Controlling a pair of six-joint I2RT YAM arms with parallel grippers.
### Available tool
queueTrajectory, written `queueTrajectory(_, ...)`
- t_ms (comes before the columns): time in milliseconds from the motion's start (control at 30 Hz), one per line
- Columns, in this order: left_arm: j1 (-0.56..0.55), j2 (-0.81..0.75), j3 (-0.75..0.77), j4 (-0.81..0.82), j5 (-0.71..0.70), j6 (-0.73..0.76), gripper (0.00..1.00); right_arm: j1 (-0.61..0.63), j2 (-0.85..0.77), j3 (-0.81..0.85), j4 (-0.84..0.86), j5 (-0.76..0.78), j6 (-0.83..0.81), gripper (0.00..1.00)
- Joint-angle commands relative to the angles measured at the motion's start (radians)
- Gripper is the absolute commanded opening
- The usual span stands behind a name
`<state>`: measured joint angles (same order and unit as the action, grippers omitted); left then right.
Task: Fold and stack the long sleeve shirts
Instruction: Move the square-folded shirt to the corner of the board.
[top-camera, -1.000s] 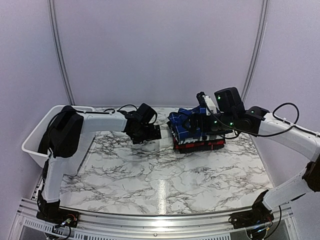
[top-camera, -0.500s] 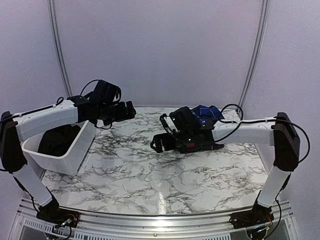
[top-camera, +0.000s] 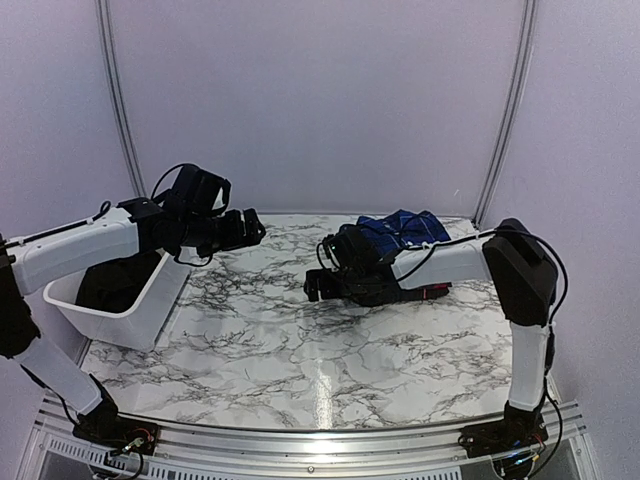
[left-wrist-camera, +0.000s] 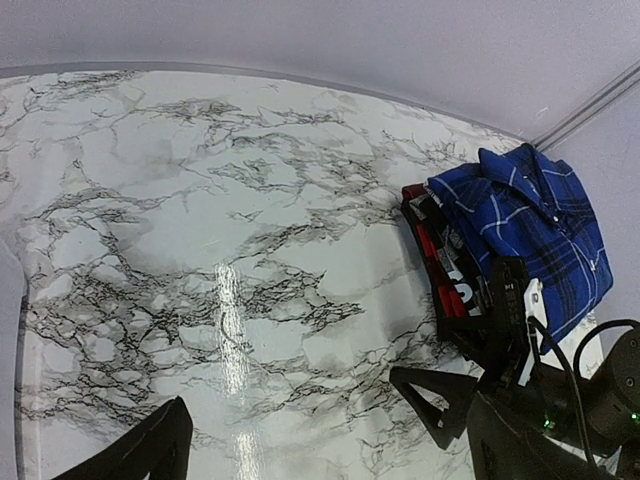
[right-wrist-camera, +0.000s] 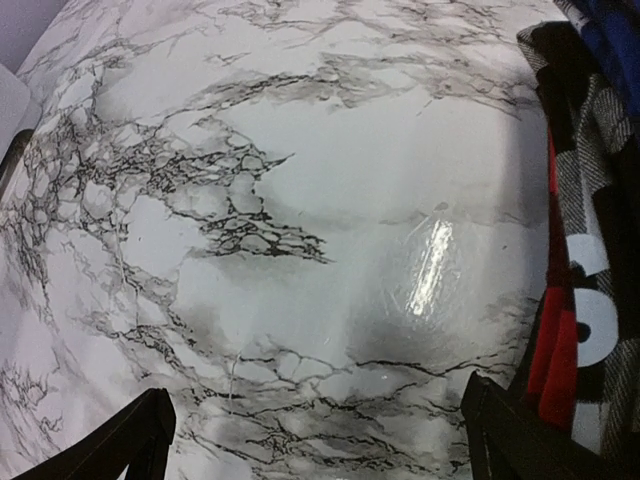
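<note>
Now both grippers hang released and empty: left gripper (top-camera: 250, 228) right of the white plastic tub (top-camera: 130, 322), right gripper (top-camera: 315, 287) just left of the stacked plaid shirts (left-wrist-camera: 436, 262), royal blue plaid cloth shirt (top-camera: 402, 228) topmost.

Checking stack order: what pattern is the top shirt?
Top shirt: blue plaid, white lines; left wrist view.

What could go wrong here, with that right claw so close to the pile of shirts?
The open right claw sits low, right beside the pile; a sideways swing could shove it apart. The blue shirt on top looks rumpled rather than flat, so a nudge might slide it off. The open left claw hovers by the tub, and that arm could clip its rim when it moves.
</note>
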<state>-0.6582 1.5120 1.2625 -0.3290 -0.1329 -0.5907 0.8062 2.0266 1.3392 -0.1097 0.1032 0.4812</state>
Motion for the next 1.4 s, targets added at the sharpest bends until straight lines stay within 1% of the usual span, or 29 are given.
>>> queueTrajectory(0,0.005,-0.037,-0.012,-0.017,0.019,0.016,0.99,-0.060,0.046,0.041,0.062,0.015,0.031,0.99)
queueTrajectory(267,0.005,-0.052,-0.014,-0.018,0.021,0.022,0.99,-0.135,0.089,0.028,0.073,-0.003,0.027,0.99)
queueTrajectory(500,0.005,-0.053,-0.021,-0.018,0.031,0.016,0.99,-0.253,0.109,0.046,0.080,-0.070,0.003,0.98)
queueTrajectory(633,0.004,-0.059,-0.029,-0.019,0.037,0.016,0.99,-0.317,0.132,0.083,0.085,-0.092,-0.020,0.98)
queueTrajectory(800,0.004,-0.060,-0.031,-0.026,0.042,0.018,0.99,-0.383,0.184,0.156,0.080,-0.164,-0.035,0.99)
queueTrajectory(1000,0.004,-0.061,-0.036,-0.027,0.052,0.004,0.99,-0.423,0.263,0.289,0.038,-0.195,-0.061,0.98)
queueTrajectory(1133,0.003,-0.073,-0.045,-0.027,0.052,-0.004,0.99,-0.439,0.291,0.348,0.010,-0.204,-0.076,0.98)
queueTrajectory(1267,0.003,-0.079,-0.050,-0.028,0.052,-0.006,0.99,-0.440,0.285,0.389,-0.019,-0.214,-0.087,0.99)
queueTrajectory(1367,0.003,-0.081,-0.053,-0.027,0.047,-0.007,0.99,-0.436,0.251,0.387,-0.025,-0.239,-0.074,0.99)
